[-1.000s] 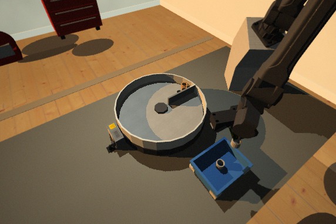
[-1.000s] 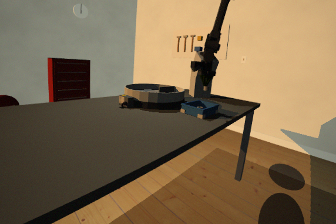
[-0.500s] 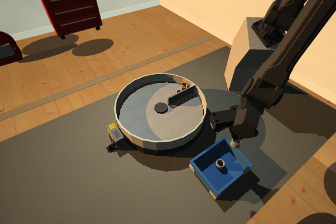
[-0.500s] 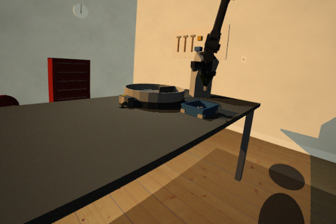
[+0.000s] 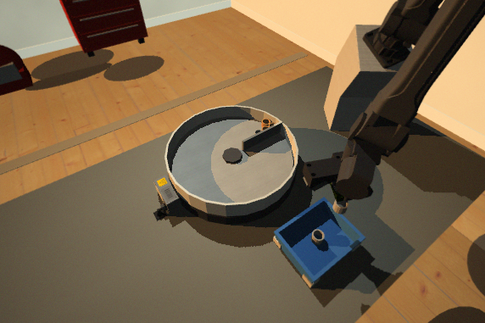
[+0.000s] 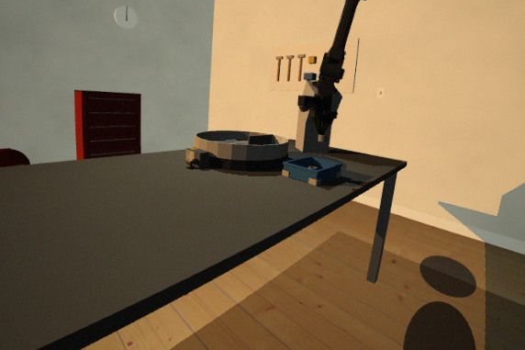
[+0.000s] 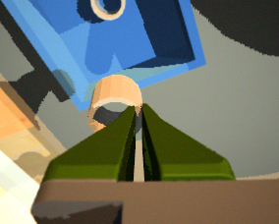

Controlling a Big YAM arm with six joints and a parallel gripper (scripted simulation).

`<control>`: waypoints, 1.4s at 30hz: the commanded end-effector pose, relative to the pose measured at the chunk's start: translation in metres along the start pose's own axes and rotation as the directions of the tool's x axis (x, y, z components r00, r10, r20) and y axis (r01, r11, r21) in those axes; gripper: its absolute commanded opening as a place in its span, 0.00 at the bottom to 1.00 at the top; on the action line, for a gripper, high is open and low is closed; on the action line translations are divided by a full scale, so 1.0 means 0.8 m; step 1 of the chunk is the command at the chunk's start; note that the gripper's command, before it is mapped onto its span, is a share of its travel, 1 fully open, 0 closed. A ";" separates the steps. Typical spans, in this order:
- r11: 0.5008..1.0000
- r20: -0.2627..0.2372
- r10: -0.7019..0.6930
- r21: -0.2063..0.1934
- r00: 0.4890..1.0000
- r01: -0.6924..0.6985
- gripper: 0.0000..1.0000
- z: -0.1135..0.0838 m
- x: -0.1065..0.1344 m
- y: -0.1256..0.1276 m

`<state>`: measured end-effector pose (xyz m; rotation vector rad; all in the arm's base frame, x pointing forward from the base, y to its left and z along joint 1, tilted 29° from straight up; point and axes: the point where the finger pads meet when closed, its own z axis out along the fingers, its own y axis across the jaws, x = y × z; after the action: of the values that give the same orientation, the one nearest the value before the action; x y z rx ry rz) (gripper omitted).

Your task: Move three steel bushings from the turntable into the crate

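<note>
My gripper (image 5: 337,196) (image 6: 322,132) (image 7: 139,112) is shut on the near wall of a pale steel bushing (image 5: 340,208) (image 6: 322,138) (image 7: 117,89). The bushing hangs from the fingertips just outside the corner of the blue crate (image 5: 314,216) (image 6: 300,173) (image 7: 199,51), above the table. Another pale bushing (image 5: 314,237) (image 7: 109,17) lies inside the crate. The round turntable (image 5: 229,209) (image 6: 239,152) stands beside the crate. An orange, copper-like bushing (image 5: 266,124) sits on it at the back, by the divider. A small dark thing beside it is too small to identify.
The turntable has a raised rim, a dark centre hub (image 5: 232,155) and an upright divider (image 5: 264,139). A small box with a yellow label (image 5: 166,190) is at its left side. The arm's grey pedestal (image 5: 352,97) (image 6: 317,133) stands behind the crate. The crate's walls rise near the held bushing.
</note>
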<state>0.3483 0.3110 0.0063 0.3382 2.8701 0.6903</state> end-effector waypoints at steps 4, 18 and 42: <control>0.999 0.031 -0.006 -0.042 1.000 0.007 0.00 -0.018 -0.012 0.032; 0.999 0.032 -0.004 -0.041 0.999 0.005 0.00 -0.018 -0.014 0.031; 0.999 0.032 -0.004 -0.041 0.999 0.005 0.00 -0.018 -0.014 0.031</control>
<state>0.3503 0.3133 0.0087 0.3384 2.8670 0.6934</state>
